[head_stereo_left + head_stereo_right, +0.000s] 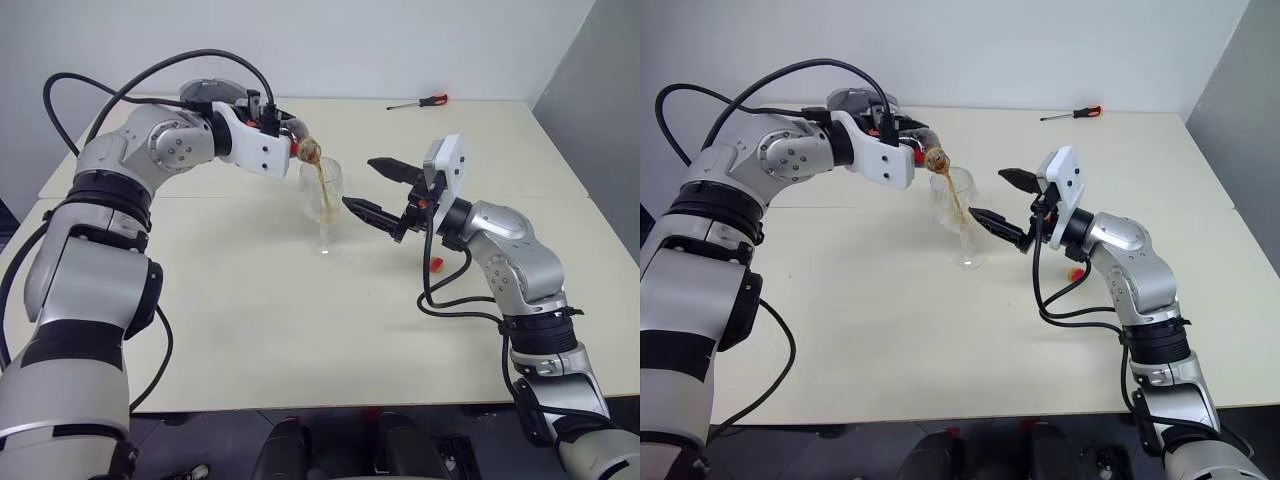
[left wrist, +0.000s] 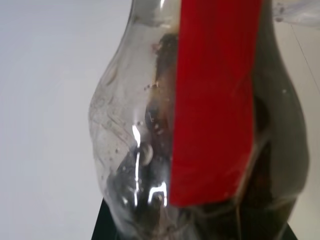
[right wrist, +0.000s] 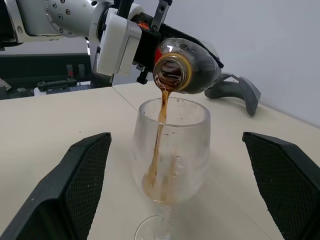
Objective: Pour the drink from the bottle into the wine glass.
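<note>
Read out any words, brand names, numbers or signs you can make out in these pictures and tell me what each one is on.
None can be read.
Red label strip on the bottle: plain red, no lettering visible.
Wine glass: no markings.
Screwdriver at the far side of the table: too small to tell whether it bears any print.
</note>
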`<state>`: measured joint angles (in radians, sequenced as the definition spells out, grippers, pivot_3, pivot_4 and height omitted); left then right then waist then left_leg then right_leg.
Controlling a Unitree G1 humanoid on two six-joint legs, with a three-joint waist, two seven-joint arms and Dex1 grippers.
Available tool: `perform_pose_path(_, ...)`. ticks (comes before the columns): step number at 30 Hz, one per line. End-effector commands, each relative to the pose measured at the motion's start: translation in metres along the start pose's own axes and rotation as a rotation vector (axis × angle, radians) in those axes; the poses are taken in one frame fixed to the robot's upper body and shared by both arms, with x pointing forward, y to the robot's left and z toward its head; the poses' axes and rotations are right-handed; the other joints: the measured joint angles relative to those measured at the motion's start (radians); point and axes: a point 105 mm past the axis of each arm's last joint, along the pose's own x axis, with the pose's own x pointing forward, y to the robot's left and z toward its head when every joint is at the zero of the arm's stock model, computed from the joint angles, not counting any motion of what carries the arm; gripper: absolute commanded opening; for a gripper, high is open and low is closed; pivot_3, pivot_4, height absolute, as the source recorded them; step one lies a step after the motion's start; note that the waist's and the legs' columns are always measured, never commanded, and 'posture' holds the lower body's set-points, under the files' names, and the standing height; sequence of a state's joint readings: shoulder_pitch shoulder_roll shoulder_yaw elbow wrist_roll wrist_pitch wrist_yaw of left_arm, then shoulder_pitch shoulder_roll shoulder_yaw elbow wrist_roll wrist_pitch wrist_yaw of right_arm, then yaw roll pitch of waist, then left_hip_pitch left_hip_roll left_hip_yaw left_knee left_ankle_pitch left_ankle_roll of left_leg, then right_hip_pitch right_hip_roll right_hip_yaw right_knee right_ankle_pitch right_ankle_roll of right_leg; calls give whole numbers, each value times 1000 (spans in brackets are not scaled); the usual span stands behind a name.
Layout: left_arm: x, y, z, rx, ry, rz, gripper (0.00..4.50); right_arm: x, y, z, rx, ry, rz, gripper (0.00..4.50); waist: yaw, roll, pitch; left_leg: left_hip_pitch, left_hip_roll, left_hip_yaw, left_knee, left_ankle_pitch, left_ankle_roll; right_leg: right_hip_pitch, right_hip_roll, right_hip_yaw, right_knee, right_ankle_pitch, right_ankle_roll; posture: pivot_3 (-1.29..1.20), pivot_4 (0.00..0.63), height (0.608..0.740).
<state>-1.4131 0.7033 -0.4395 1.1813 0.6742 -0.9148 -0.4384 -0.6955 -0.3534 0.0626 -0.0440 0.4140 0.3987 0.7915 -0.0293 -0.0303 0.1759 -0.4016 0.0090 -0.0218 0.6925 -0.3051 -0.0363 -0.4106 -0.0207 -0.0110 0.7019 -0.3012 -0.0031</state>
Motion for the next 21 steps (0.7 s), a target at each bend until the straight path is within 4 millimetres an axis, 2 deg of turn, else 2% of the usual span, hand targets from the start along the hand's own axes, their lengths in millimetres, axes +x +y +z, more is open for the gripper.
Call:
perform_pose_path(1, -8, 28, -1, 47, 6, 77, 1025, 1, -1, 18, -54, -51, 11, 4500, 0, 0, 0, 0, 0, 0, 0, 0, 0, 0, 0, 0, 0, 0, 0, 0, 150, 740)
perform_pose_path(21, -11, 30, -6, 105, 40, 69, 1025, 1, -2, 18, -57, -47, 17, 4500, 0, 0, 0, 0, 0, 0, 1, 0, 0, 0, 0, 0, 1, 0, 0, 0, 150, 740)
